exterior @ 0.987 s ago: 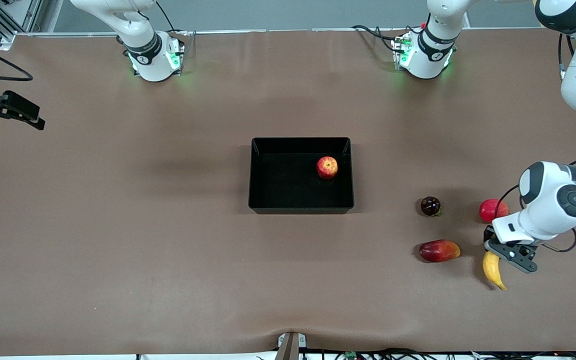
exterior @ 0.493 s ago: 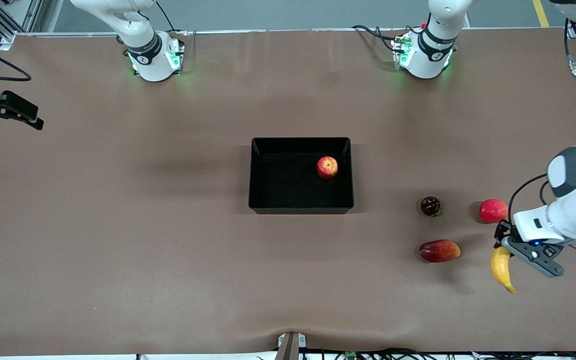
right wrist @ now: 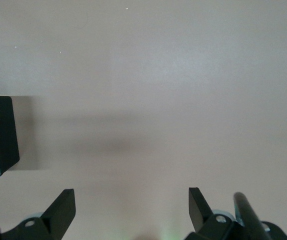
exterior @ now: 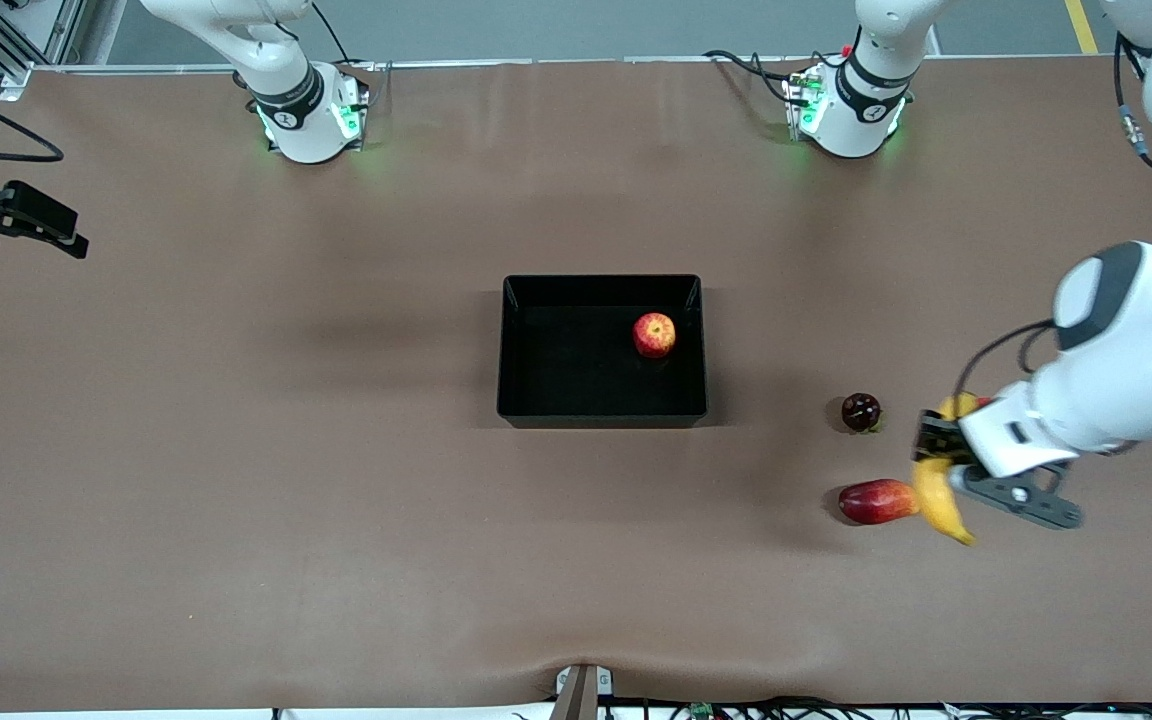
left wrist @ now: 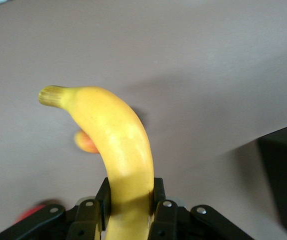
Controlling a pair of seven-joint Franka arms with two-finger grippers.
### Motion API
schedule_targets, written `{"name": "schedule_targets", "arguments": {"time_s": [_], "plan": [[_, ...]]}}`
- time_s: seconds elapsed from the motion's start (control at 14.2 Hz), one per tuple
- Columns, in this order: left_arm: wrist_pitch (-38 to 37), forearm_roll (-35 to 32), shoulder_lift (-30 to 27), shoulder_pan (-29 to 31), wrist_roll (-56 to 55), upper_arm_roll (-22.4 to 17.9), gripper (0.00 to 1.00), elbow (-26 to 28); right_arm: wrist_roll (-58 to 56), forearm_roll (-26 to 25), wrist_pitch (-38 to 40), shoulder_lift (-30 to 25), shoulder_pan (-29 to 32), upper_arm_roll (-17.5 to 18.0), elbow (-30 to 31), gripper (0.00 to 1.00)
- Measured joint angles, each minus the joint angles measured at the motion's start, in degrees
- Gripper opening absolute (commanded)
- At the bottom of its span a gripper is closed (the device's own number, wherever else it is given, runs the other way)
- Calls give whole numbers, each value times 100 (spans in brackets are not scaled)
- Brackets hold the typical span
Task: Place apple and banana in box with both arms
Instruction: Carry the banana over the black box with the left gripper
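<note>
Apple [exterior: 654, 334] sits in box [exterior: 516, 350]. Left gripper [exterior: 939, 467] clamps banana [exterior: 939, 498], airborne; right gripper [right wrist: 132, 206] waits, fingers spread.

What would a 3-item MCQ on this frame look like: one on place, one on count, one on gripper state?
1. Where is the apple?
A. in the box
B. on the table
C. in a gripper

2. How many fruits lie in the box?
A. none
B. one
C. two

3. The left gripper is
A. open
B. shut on nothing
C. shut on the banana

Key: 1 A, it sits inside the walls. 2 B, only the apple. 3 C, fingers clamp it in the left wrist view; the right gripper is open.
</note>
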State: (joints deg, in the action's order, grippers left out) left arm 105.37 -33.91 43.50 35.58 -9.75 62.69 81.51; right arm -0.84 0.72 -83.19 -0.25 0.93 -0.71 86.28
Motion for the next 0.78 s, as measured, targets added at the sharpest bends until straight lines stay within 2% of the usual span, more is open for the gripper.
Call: {"name": "schedule_targets", "arguments": {"time_s": [0.21, 0.49, 0.63, 0.78], "plan": [[-91, 6, -1, -618, -1589, 178, 0, 6, 0, 0, 8, 0, 2, 0, 5, 100], [-113, 7, 16, -1591, -3571, 200, 0, 32, 0, 0, 14, 0, 3, 0, 10, 100], [-111, 6, 21, -2325, -4339, -39, 0, 1, 0, 0, 18, 0, 5, 0, 13, 100], [-76, 3, 27, -3223, -4946, -606, 0, -202, 0, 0, 18, 0, 5, 0, 14, 100]]}}
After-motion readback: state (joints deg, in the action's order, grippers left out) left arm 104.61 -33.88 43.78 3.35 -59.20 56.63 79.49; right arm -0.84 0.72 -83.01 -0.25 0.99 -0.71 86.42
